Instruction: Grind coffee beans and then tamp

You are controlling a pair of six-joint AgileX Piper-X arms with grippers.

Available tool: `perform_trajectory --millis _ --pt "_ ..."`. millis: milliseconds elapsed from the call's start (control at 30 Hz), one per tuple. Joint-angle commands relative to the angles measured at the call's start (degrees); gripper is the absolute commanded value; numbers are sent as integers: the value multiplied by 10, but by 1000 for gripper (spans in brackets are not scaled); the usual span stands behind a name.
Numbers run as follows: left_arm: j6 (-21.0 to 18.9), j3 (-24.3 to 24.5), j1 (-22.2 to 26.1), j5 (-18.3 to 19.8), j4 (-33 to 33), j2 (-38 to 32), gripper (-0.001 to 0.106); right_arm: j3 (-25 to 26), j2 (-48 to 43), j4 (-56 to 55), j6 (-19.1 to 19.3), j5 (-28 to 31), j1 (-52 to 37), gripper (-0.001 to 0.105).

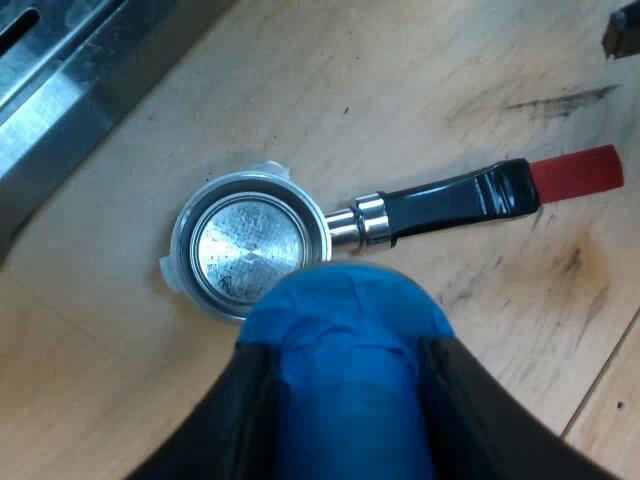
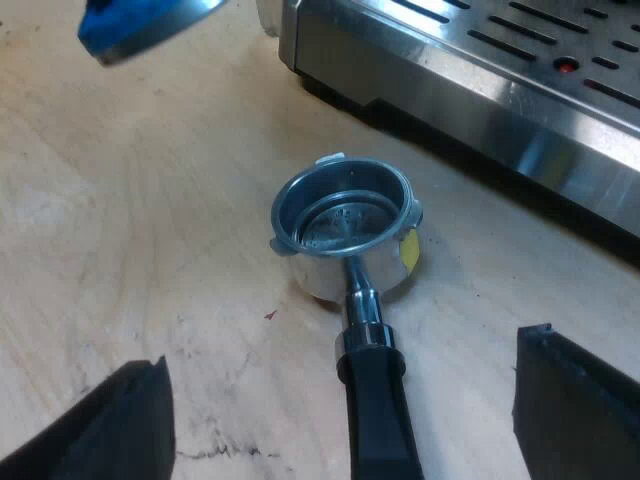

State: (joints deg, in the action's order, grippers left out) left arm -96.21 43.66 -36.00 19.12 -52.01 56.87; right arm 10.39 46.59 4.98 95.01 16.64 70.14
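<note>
holding a blue, tape-wrapped round tamper [image 1: 335,300] in the left gripper [image 1: 343,352], with black fingers clenched on its two sides, raised above the pale wooden table [image 1: 450,80] and clear of the round metal holder with a dark handle ending in red [image 1: 250,245], close by its rim but not centred over it. leaving that holder loose and flat on the wood, basket mouth up, near the brushed-steel front edge of the espresso machine [image 2: 470,70] without touching it. keeping the right gripper [image 2: 340,352] released, with fingers spread wide to either side of the dark handle, apart from it and grasping nothing. seeing bare perforated metal at the bottom of the basket from both wrists, with no grounds to make out. judging the step as the approach to tamping, yet apparently with nothing in the basket to press, so grinding probably left undone. calling next, most likely, for one of two things: closing the right fingers on the handle to carry the holder to the grinder, or, if pressing anyway, squaring the tamper over the basket's centre, holding it upright and lowering it straight while steadying the handle against tipping.
</note>
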Motion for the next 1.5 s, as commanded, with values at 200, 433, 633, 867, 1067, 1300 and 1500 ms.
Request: perform_trajectory --millis 200,433,633,867,1067,1300,1500 --pt "14 6 -3 6 33 38 0 1 -5 3 -1 -2 2 71" --pt "19 6 -3 6 42 67 0 1 -5 3 -1 -2 2 71" --pt "19 6 -3 4 55 89 0 1 -5 3 -1 -2 2 71" --pt "19 11 -3 -9 61 107 0 1 -5 3 -1 -2 2 71" --pt "19 19 -3 -28 61 119 0 1 -5 3 -1 -2 2 71" --pt "22 20 -52 -90 61 119 0 1 -5 0 -1 -2 2 71" --pt "18 20 -76 -121 72 119 0 1 -5 0 -1 -3 2 71"
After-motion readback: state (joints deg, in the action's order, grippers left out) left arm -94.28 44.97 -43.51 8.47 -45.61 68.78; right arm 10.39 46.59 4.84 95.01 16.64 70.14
